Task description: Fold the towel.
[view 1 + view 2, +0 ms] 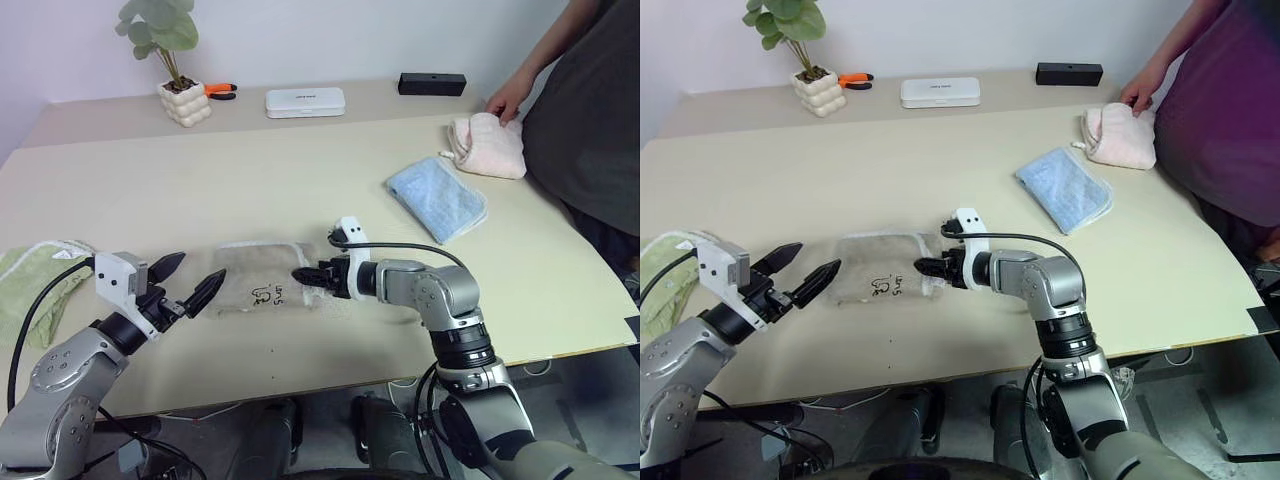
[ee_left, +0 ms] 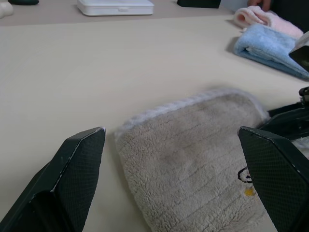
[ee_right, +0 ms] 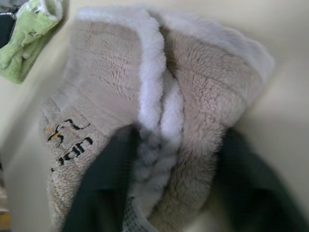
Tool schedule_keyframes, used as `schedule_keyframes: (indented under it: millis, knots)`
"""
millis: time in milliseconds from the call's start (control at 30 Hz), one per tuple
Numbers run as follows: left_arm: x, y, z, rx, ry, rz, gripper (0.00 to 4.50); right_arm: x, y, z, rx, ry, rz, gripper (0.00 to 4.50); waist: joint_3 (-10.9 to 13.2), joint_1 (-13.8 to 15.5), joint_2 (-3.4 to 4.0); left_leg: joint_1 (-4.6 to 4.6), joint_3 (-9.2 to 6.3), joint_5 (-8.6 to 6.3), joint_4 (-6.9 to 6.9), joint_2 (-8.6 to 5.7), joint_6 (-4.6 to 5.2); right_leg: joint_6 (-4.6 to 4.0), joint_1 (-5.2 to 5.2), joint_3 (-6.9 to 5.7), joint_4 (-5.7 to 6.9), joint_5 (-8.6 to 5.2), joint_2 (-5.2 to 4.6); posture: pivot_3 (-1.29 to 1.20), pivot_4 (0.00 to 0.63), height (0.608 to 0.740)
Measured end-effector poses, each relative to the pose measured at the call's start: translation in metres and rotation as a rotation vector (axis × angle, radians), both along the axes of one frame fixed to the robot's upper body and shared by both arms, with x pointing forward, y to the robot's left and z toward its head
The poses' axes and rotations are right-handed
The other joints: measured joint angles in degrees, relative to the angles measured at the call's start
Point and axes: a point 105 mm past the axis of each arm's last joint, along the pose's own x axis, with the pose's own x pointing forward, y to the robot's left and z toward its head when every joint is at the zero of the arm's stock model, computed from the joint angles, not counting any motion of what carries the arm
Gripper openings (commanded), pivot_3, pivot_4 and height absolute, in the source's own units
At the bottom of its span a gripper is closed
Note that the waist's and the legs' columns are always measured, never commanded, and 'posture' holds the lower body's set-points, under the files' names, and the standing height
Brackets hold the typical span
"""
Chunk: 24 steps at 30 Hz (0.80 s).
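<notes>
Towel (image 1: 258, 281) lies folded small on the counter (image 1: 300, 180), near the front edge, between the two hands. Right hand (image 1: 303, 275) is at the towel's right edge, pointing left; in its wrist view the two fingers sit either side of the bunched white-edged hem, pinching it. Left hand (image 1: 190, 281) hangs just left of the towel, fingers spread wide, apart from the cloth, nothing held. Green cloth (image 1: 35, 280) at far left edge of counter. Blue towel (image 1: 437, 197) and pink cloth (image 1: 487, 145) well off to the right, a person's hand (image 1: 507, 98) by the pink one.
</notes>
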Motion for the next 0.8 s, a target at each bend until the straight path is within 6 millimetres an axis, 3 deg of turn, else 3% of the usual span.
schedule_keyframes:
  millis: [33, 167, 233, 300, 400, 533, 667, 800]
  knots:
    - [-0.001, 0.0, 0.0, 0.001, 0.002, 0.0, 4.5, 0.0, 0.001, 0.001, 0.005, -0.001, 0.002, 0.03, 0.0, 0.03, 0.0, 0.0, 0.0, 0.0, 0.0, 0.0, 0.0, 0.0, -0.01, 0.0, -0.01, 0.0, 0.0, 0.0, 0.15, 0.74]
    - [-0.001, 0.0, -0.001, 0.002, 0.005, 0.005, 4.5, 0.003, -0.004, 0.007, 0.034, -0.012, -0.018, 0.03, 0.01, 0.21, 0.02, 0.0, -0.01, -0.02, 0.03, 0.0, -0.03, -0.03, -0.05, -0.02, -0.01, -0.01, -0.01, 0.0, 0.15, 0.74]
    - [-0.001, 0.0, -0.001, 0.002, 0.004, 0.008, 4.5, 0.01, -0.011, 0.022, 0.072, -0.063, -0.057, 0.03, 0.03, 0.23, 0.04, 0.0, 0.0, -0.05, 0.04, -0.01, -0.08, -0.03, -0.04, -0.01, -0.03, -0.01, -0.01, 0.0, 0.15, 0.74]
    - [0.002, -0.003, 0.001, -0.006, -0.007, 0.002, 4.5, 0.029, -0.03, 0.053, 0.125, -0.169, -0.155, 0.03, 0.06, 0.39, 0.08, -0.01, -0.01, -0.07, 0.07, -0.02, -0.12, -0.02, -0.03, -0.03, -0.04, -0.01, -0.02, 0.0, 0.15, 0.74]
    - [0.005, -0.011, 0.003, -0.011, -0.017, -0.024, 4.5, 0.054, -0.074, 0.102, 0.185, -0.32, -0.34, 0.03, 0.05, 0.45, 0.07, 0.0, -0.02, -0.07, 0.05, -0.03, -0.12, 0.0, -0.02, -0.1, -0.09, 0.0, -0.02, 0.0, 0.15, 0.74]
    - [0.012, -0.02, 0.003, -0.017, -0.02, -0.063, 4.5, 0.073, -0.14, 0.136, 0.221, -0.41, -0.596, 0.03, 0.06, 0.35, 0.09, -0.01, 0.01, 0.01, -0.03, -0.03, 0.01, 0.11, 0.1, -0.08, -0.05, 0.07, -0.02, 0.0, 0.15, 0.74]
    - [0.02, -0.031, 0.003, -0.029, -0.026, -0.105, 4.5, 0.081, -0.199, 0.137, 0.231, -0.362, -0.805, 0.03, 0.06, 0.35, 0.1, -0.03, 0.02, 0.02, -0.09, -0.01, 0.03, 0.1, 0.1, -0.01, -0.05, 0.06, -0.03, 0.0, 0.15, 0.74]
    - [0.025, -0.034, 0.003, -0.03, -0.028, -0.116, 4.5, 0.074, -0.231, 0.107, 0.232, -0.225, -0.926, 0.03, 0.06, 0.13, 0.1, -0.03, 0.09, 0.03, -0.2, 0.02, 0.05, 0.12, 0.04, 0.06, -0.04, 0.07, -0.02, 0.0, 0.15, 0.74]
